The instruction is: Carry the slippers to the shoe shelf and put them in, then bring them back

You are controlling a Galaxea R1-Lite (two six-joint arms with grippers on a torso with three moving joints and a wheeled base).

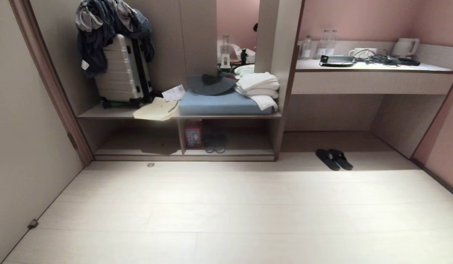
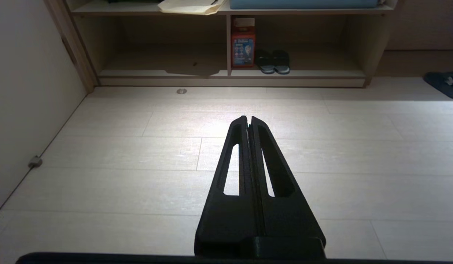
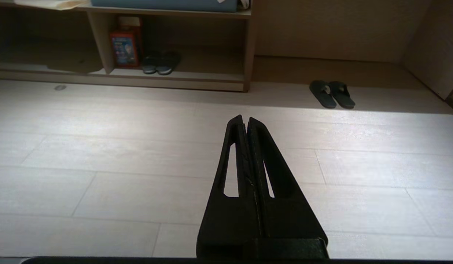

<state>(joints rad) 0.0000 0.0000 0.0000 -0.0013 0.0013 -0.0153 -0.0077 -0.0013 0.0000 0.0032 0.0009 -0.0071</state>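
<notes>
- The slippers (image 1: 334,159) are a flat, thin black pair of open slides with wide straps, lying side by side and touching on the floor (image 1: 226,205), toes pointing away from the robot and angled a little.
- They lie just right of the shelf (image 1: 226,152), in front of the desk (image 1: 373,82) recess, at the edge of its shadow; in the right wrist view the slippers (image 3: 332,94) show the same way, and the left wrist view catches only one edge of them (image 2: 444,83).
- The shelf is a low beige wood-grain opening with a pale bottom board and an upright divider (image 1: 181,137).
- In the shelf, right of the divider, stand a red box (image 1: 193,135) against the divider and a second dark pair (image 1: 214,143) just beside the box; left of the divider lies only a dark shadow patch.
- On the board above the shelf: a suitcase (image 1: 122,71) draped with clothes (image 1: 109,29), papers (image 1: 157,109), a blue cushion (image 1: 223,103), a dark hat (image 1: 212,83) and folded towels (image 1: 257,88).
- The desk holds bottles (image 1: 323,46), a kettle (image 1: 406,47) and cables (image 1: 380,58).
- Between the slippers and the shelf the floor is bare; the shelf's right side panel (image 1: 276,137) stands between them.
- The left gripper (image 2: 249,119) is clenched on nothing, above the floor well short of the shelf.
- The right gripper (image 3: 245,119) is likewise clenched and empty, well short of the slippers.
</notes>
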